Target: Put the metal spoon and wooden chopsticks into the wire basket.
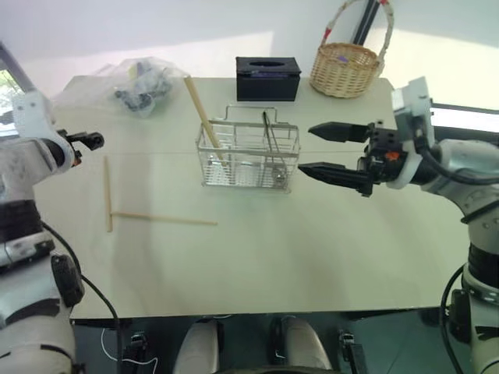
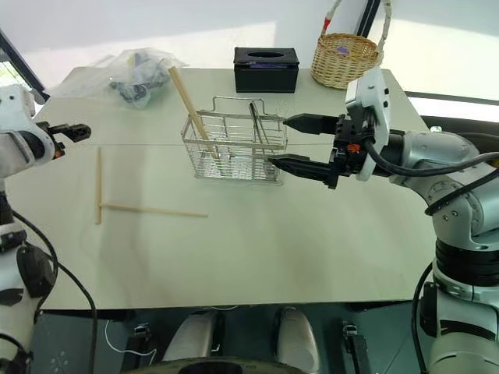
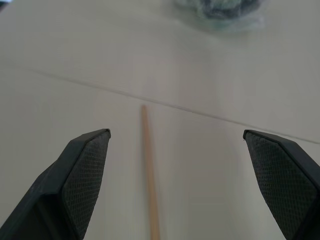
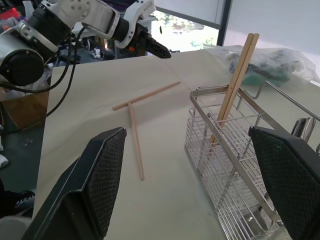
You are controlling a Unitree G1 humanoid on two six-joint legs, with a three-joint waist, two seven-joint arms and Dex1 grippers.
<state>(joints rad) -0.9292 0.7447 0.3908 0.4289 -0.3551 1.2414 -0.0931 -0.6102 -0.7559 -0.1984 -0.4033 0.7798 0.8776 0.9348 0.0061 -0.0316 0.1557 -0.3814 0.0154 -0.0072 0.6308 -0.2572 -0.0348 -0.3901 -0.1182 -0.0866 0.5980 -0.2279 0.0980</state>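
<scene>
Nearest me, to the left of the wire basket (image 1: 248, 158), two wooden chopsticks (image 1: 162, 220) lie flat on the table (image 1: 312, 257), touching in a T: one runs away from me, the other crosses its near end and points toward the basket. My left gripper (image 3: 187, 165) hangs above the far tip of the first stick with its fingers spread wide and nothing between them. To do this pick well, I judge I should come down with the stick centred between the pads, close across its width rather than along it, and take it away from the crossing so the second stick is not dragged.

My right gripper (image 1: 334, 153) hovers just right of the basket, jaws apart and empty.

In the basket, two more chopsticks (image 4: 239, 75) lean together in the left compartment, tips poking out above the rim. The metal spoon (image 1: 270, 144) stands in the right compartment. So four chopsticks, one spoon, one wire basket.

Beyond the basket sit one black tissue box (image 1: 268, 78), one clear plastic bag (image 1: 140, 82) and one wicker basket (image 1: 345, 66).
</scene>
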